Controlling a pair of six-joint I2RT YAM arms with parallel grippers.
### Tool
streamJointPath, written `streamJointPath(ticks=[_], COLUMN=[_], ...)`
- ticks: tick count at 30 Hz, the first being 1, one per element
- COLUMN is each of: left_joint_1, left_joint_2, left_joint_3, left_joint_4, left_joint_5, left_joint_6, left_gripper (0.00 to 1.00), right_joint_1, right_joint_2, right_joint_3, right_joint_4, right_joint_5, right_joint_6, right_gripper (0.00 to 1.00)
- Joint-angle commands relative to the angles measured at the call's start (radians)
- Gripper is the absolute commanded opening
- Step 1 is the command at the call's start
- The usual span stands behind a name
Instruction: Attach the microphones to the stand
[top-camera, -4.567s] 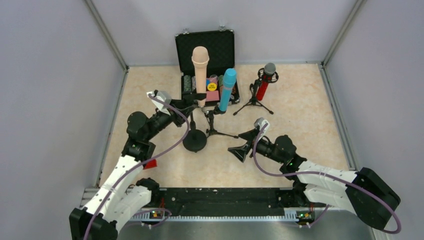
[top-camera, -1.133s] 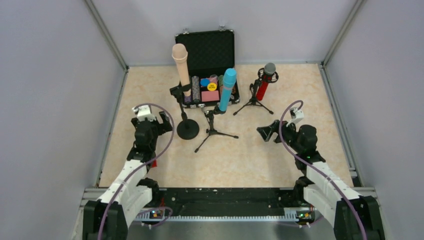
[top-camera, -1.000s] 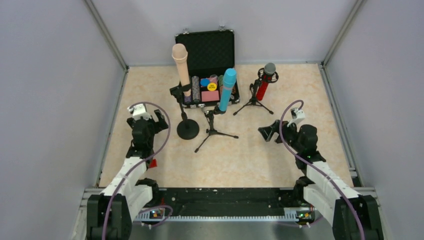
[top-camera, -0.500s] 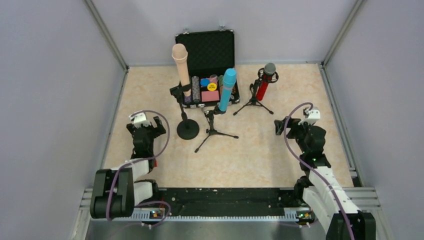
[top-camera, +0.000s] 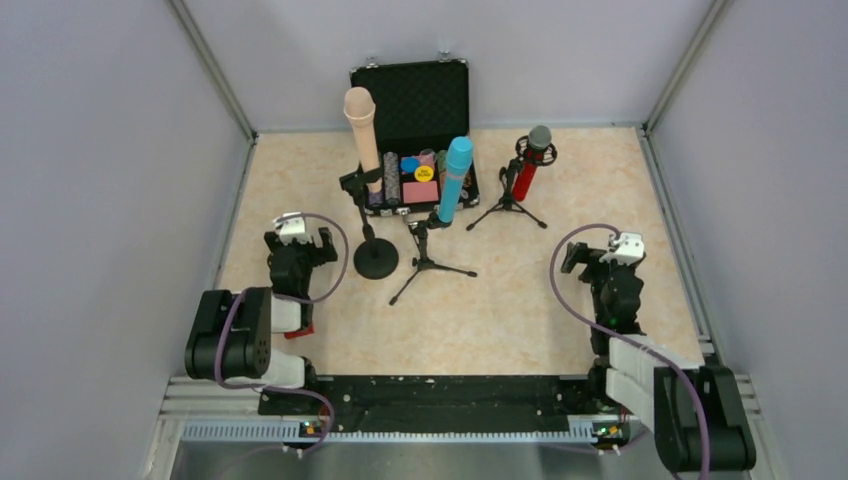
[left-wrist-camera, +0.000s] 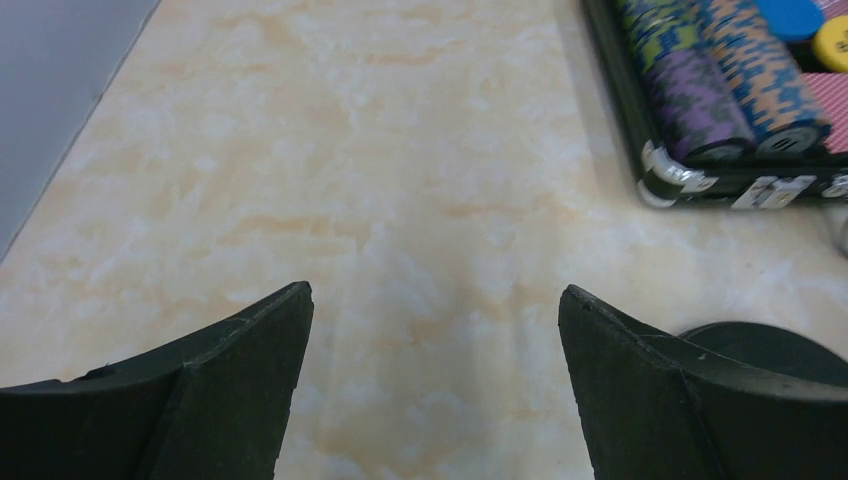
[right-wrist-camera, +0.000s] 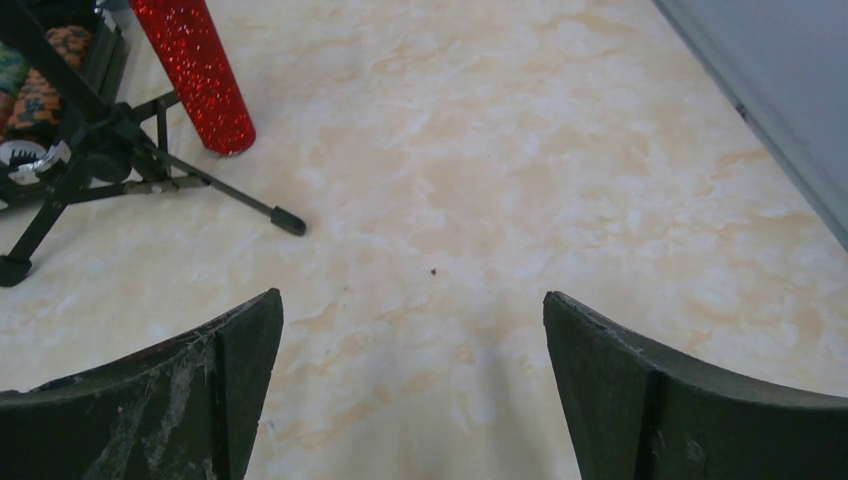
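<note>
Looking down, you see the peach microphone (top-camera: 361, 128), blue microphone (top-camera: 454, 178) and red microphone (top-camera: 527, 176) mounted on stands (top-camera: 377, 259). Your left gripper (left-wrist-camera: 432, 300) and right gripper (right-wrist-camera: 412, 300) gape empty.

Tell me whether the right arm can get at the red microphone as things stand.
Probably yes. The right gripper is open and faces bare table, with the red microphone ahead to its left; only the legs of its tripod spread near the base.

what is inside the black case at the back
The case holds patterned rolls, a blue disc, a yellow disc and a pink block. The peach microphone and blue microphone cover parts, so anything there is hidden.
</note>
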Motion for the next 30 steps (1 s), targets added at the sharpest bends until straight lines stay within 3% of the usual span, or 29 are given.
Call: streamJointPath(ticks=[1,6,8,10,12,14,15,17,20,25,30], left_joint_1=[0.004,0.004,0.004,0.004,0.005,0.005,0.007,0.005,0.005,0.005,0.005], left_joint_2=[-0.018,-0.005,-0.004,0.005,0.015,0.006,0.008,0.005,0.007,0.007,0.006], left_joint_3=[0.08,0.056,0.061,0.087,0.125,0.124,0.13,0.129,0.128,0.128,0.127], left_joint_4=[-0.011,0.054,0.047,0.016,-0.041,-0.06,-0.069,-0.068,-0.064,-0.065,-0.064], left_joint_5=[0.133,0.095,0.085,0.066,0.041,0.011,0.011,0.01,0.008,0.01,0.01], left_joint_6=[0.077,0.061,0.055,0.049,0.021,0.009,0.016,0.013,0.014,0.014,0.013], left_gripper=[0.97,0.99,0.99,0.99,0.99,0.99,0.99,0.99,0.99,0.99,0.99], right_joint_1=[-0.012,-0.012,-0.009,-0.004,-0.001,0.001,0.005,0.006,0.008,0.018,0.026], right_joint_2=[0.137,0.317,0.323,0.257,0.096,-0.119,-0.165,-0.225,-0.181,0.09,0.306], right_joint_3=[-0.014,-0.018,-0.093,-0.126,-0.109,-0.023,-0.017,-0.049,-0.113,-0.014,-0.054], right_joint_4=[0.319,0.592,0.701,0.7,0.493,0.042,-0.051,-0.047,0.154,0.251,0.621], right_joint_5=[0.051,0.024,0.042,0.056,0.049,0.023,0.034,0.079,0.134,0.055,0.041], right_joint_6=[-0.048,-0.073,-0.076,-0.067,-0.027,0.011,0.002,-0.006,-0.032,-0.087,-0.115], right_gripper=[0.99,0.98,0.98,0.97,0.97,0.98,0.98,0.98,0.98,0.96,0.93])
